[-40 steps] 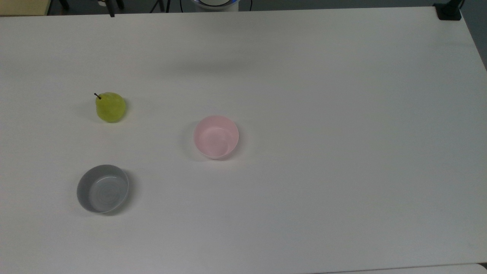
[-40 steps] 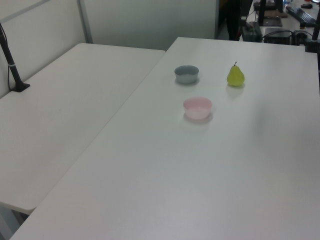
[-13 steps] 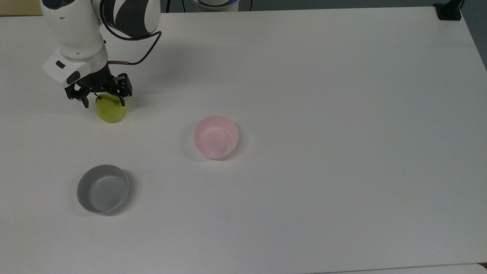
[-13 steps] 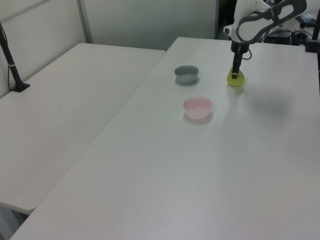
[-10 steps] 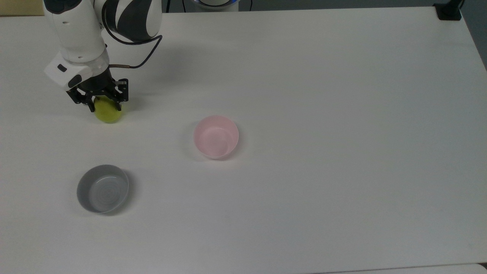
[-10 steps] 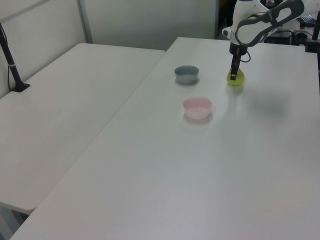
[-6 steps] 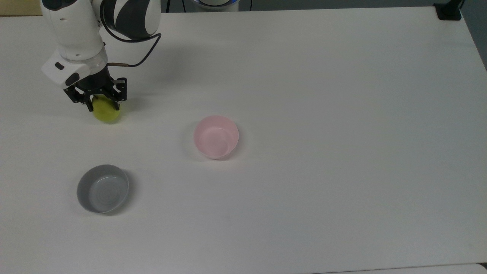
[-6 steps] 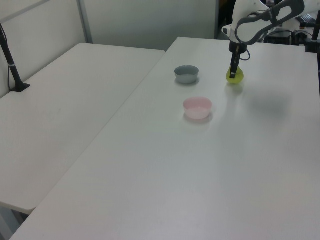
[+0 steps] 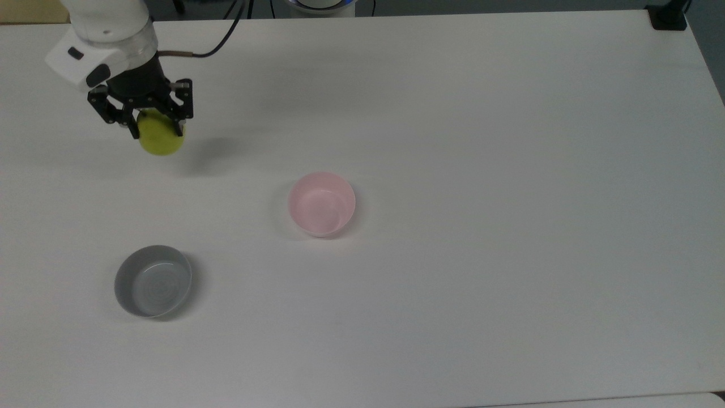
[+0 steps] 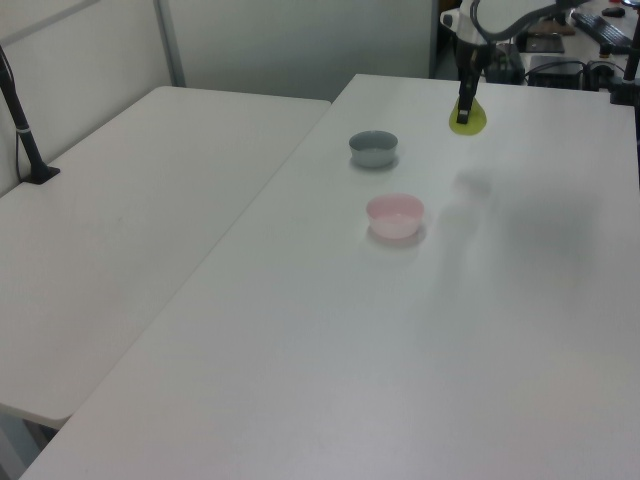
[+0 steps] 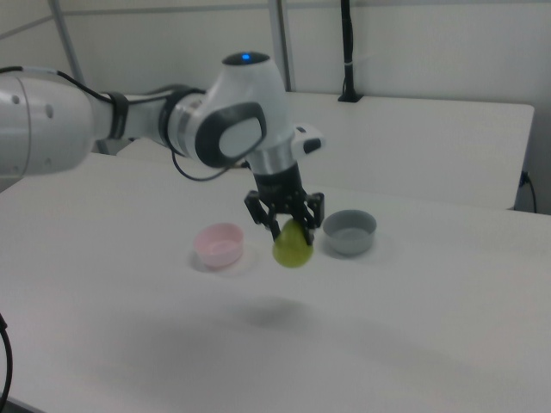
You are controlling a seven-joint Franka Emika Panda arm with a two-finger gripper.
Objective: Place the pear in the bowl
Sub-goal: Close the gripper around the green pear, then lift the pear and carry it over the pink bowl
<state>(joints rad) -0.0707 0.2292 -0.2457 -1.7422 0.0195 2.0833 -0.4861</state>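
The gripper (image 9: 152, 126) clamps the pear (image 9: 162, 137) above the table (image 9: 510, 170), well apart from the pink bowl (image 9: 322, 203).

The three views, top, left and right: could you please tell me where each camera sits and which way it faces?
Top view: overhead, looking down on the table; the wrist and pincer show, holding the pear.
Left view: off one table end, looking along it toward the arm; the pincer hangs at the top.
Right view: raised, looking down on the table from the opposite side; the whole forearm reaches in.
All three share the pear, the pink bowl and the grey bowl.
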